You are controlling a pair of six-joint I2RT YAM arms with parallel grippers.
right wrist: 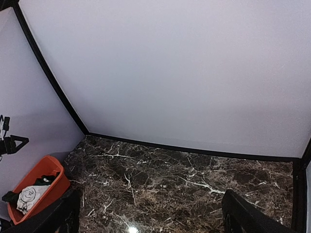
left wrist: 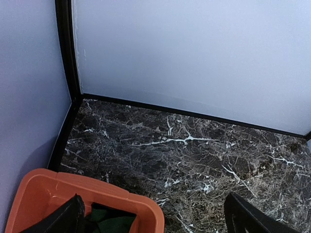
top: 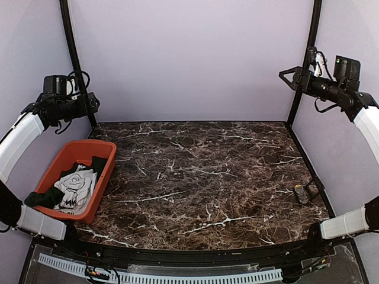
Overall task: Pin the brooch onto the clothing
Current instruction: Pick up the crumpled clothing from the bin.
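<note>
While both arms hang raised at the sides, the top view shows the left tool (top: 87, 104) and right tool (top: 284, 74) wide open and empty, likely parked clear. The shirt (top: 76, 188) lies crumpled in an orange bin (top: 70, 155) at left, print up, bunched along the bin's length. The brooch (top: 301, 193), my guess for that small item, sits near the right edge of the surface (top: 201, 171), lengthwise near-to-far; its pin direction is too small to tell. Left wrist: bin corner and green cloth below, fingers (left wrist: 73, 216) spread. Right wrist: bin far left, nothing gripped.

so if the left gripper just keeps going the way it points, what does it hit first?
Probably the marble table, past the corner of the orange bin. The left gripper is open, angled down, nothing between its fingers. Depth is unclear: the bin's rim sits near that line.
</note>
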